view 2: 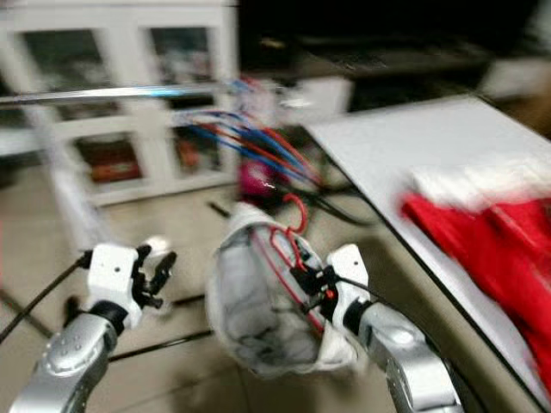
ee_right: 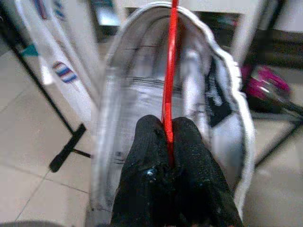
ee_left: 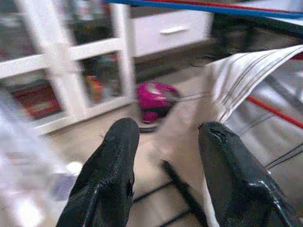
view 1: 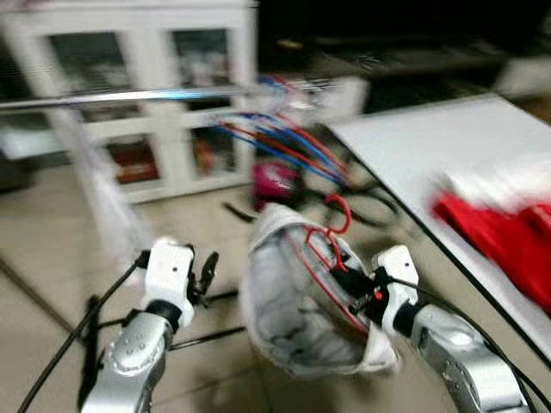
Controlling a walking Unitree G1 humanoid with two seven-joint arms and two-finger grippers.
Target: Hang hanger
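Note:
A red hanger (view 1: 331, 249) carries a white garment (view 1: 284, 318) with grey stripes, held above the floor in front of me. My right gripper (view 1: 344, 277) is shut on the hanger's red wire (ee_right: 169, 90), and the garment (ee_right: 142, 104) drapes around it. The hook (view 1: 339, 211) points up toward a silver rail (view 1: 129, 97) that runs across the upper left. Several red and blue hangers (view 1: 288, 142) bunch at the rail's right end. My left gripper (view 1: 205, 274) is open to the left of the garment, with nothing between its fingers (ee_left: 113, 161).
A white table (view 1: 430, 155) stands on the right with red clothing (view 1: 499, 232) on it. A white cabinet (view 1: 146, 86) with glass doors lies behind the rail. A pink object (view 1: 274, 181) sits on the tiled floor. The rack's black feet (view 1: 207, 335) cross the floor below.

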